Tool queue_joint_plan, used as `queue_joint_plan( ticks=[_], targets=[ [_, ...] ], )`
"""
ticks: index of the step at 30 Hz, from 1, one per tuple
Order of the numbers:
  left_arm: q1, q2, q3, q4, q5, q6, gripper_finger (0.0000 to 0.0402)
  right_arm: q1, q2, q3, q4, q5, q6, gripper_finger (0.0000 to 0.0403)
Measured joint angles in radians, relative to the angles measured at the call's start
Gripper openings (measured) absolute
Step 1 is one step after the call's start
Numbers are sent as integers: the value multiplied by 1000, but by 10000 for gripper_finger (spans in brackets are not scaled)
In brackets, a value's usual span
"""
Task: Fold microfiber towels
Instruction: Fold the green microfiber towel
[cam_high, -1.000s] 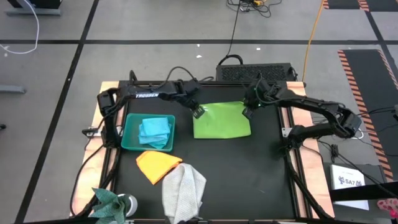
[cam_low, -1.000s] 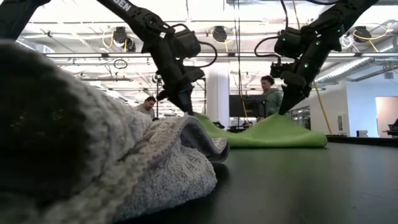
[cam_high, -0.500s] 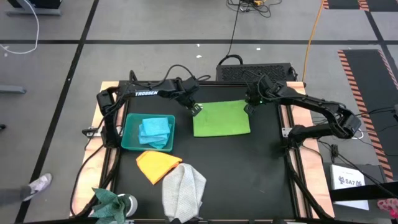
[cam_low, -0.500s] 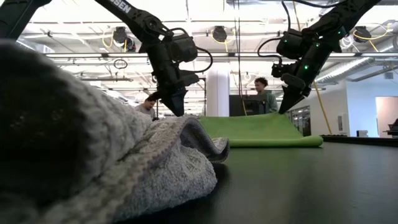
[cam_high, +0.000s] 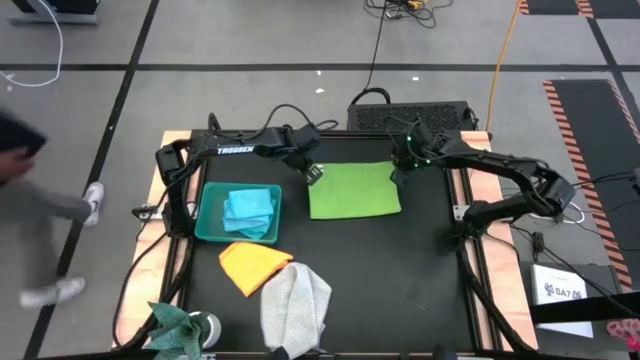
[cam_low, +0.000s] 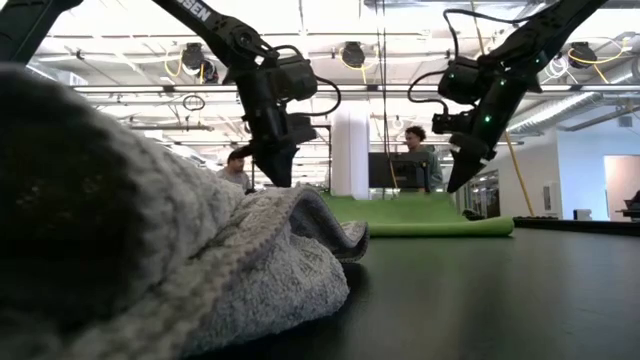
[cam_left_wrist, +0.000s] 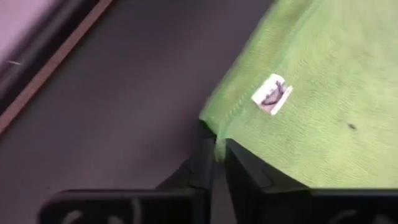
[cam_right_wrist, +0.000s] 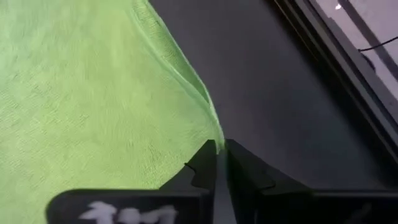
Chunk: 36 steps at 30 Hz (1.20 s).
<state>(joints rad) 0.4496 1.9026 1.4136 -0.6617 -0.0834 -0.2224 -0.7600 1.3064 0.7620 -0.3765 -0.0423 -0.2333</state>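
Flat, lime green towel (cam_high: 355, 191) — bare table (cam_high: 400, 270) alongside.

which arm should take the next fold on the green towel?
Neither clearly. The left gripper and right gripper sit at opposite far corners of the lime green towel, which lies flat. Probably both should fold together.

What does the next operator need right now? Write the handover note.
Left pincer: slightly open, at the lime green towel's far-left corner.
Right pincer: slightly open, at its far-right corner.
Done: the lime green towel lies flat mid-table, apparently folded once; the light blue towel sits in the teal bin.
Left: orange-yellow towel, light grey towel and teal towel, all loose near the front edge.
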Motion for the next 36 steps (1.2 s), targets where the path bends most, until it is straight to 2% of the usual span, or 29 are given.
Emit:
queue_joint_plan(
  ticks=[3, 8, 13, 18, 20, 26, 32, 36],
  targets=[
    [0, 0, 0, 2, -55, 8, 80, 4, 4, 0, 7, 49, -13, 50],
    [1, 0, 0, 5, -58, 10, 126, 21, -8, 0, 10, 165, -37, 82],
    [0, 0, 0, 13, -37, -100, 135, 77, -64, -1, 7, 163, 14, 89],
    [-17, 0, 0, 31, 65, -192, 122, 146, -115, -1, -34, -29, 175, 76],
    [-40, 0, 0, 30, 75, -207, 115, 178, -114, -1, -53, -66, 226, 63],
    [-121, 0, 0, 31, 73, -237, 82, 256, -73, -1, -93, -64, 258, 6],
    [-200, 0, 0, 30, 30, -255, 15, 295, -37, -42, -109, -62, 315, 1],
    [-237, 5, 0, 32, -22, -263, 5, 310, -31, -111, -82, -60, 366, 0]
  ],
)
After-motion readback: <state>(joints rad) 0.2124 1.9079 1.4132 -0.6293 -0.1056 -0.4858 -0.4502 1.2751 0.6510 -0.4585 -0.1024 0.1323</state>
